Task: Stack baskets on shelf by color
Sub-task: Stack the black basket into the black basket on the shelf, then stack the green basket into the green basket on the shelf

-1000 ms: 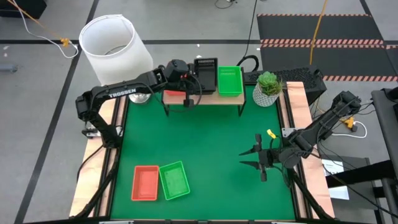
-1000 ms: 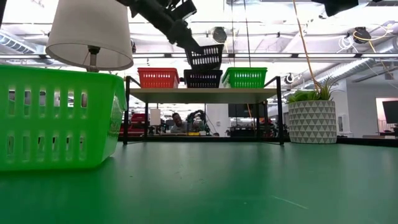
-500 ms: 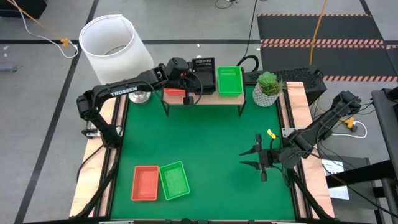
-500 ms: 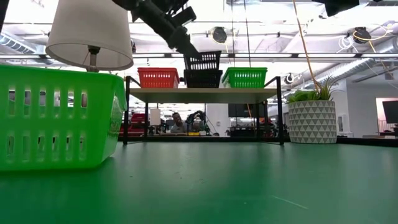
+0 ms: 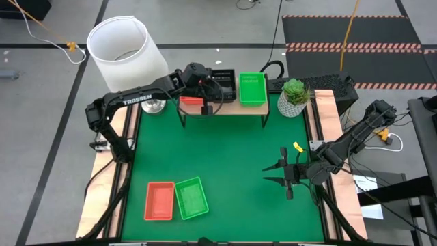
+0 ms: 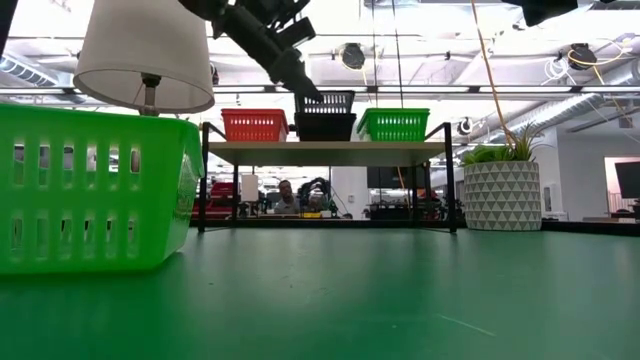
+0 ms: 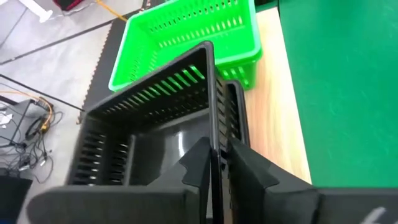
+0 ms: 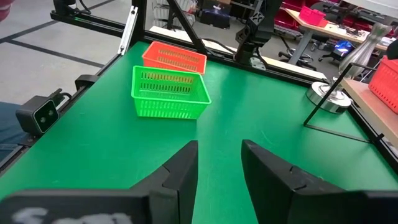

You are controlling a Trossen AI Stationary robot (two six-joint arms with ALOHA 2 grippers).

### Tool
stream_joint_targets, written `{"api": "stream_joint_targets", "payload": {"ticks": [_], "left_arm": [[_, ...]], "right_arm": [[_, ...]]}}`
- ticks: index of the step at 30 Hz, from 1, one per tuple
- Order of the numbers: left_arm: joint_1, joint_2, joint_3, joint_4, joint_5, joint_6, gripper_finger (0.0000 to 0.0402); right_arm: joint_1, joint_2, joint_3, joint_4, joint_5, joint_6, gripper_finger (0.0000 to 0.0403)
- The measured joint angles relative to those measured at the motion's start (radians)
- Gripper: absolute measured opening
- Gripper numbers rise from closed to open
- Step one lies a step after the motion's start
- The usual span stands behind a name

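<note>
On the shelf [image 6: 325, 152] stand an orange basket [image 6: 253, 125], a green basket [image 6: 394, 124] and, between them, a black basket [image 6: 325, 127] with a second black basket [image 6: 328, 101] nested in it. My left gripper [image 7: 217, 163] is at the upper black basket's near wall, one finger inside and one outside, slightly open. Another orange basket [image 5: 160, 200] and green basket [image 5: 192, 198] rest on the mat near the table's front left. Over the mat at the right, my right gripper [image 5: 278, 172] hovers open, holding nothing. My left gripper has the upper black basket's near wall [image 7: 214, 140] between its two fingers, slanting down from the table's near left. A narrow gap shows beside one finger [image 7: 244, 168]; whether the fingers still touch the wall I cannot tell. The basket sits in the lower black basket.
A white lampshade [image 5: 126, 44] stands at the far left and a potted plant [image 5: 293, 96] at the shelf's right end. Green mat [image 5: 225, 157] lies bare between the shelf and the two front baskets.
The upper black basket, held raised and tilted a second ago, has sunk into the lower black basket and sits almost level. My left gripper has gone slightly down with it toward the shelf.
</note>
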Motion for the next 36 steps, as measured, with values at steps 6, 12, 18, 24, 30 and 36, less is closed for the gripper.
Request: {"api": "stream_joint_targets", "payload": {"ticks": [6,12,18,24,30,36], "left_arm": [[0.0,0.0,0.0,-0.001,0.0,-0.009,0.0084],[0.0,0.0,0.0,0.006,-0.001,-0.036,0.0115],[-0.004,-0.014,0.0,0.015,-0.001,-0.089,0.0146],[-0.04,-0.044,0.001,0.011,-0.006,-0.148,0.0165],[-0.126,-0.091,0.0,-0.095,-0.011,-0.247,0.0168],[-0.297,-0.109,0.0,-0.247,-0.154,-0.354,0.0168]], "right_arm": [[0.0,0.0,0.0,0.0,0.0,0.0,0.0116],[0.0,0.0,0.0,0.0,0.0,0.0,0.0116],[0.0,0.0,0.0,0.0,0.0,0.0,0.0116],[0.0,0.0,0.0,0.0,0.0,0.0,0.0116],[0.0,0.001,0.0,-0.001,0.0,0.008,0.0116],[0.0,0.0,0.0,0.0,0.0,0.026,0.0116]]}}
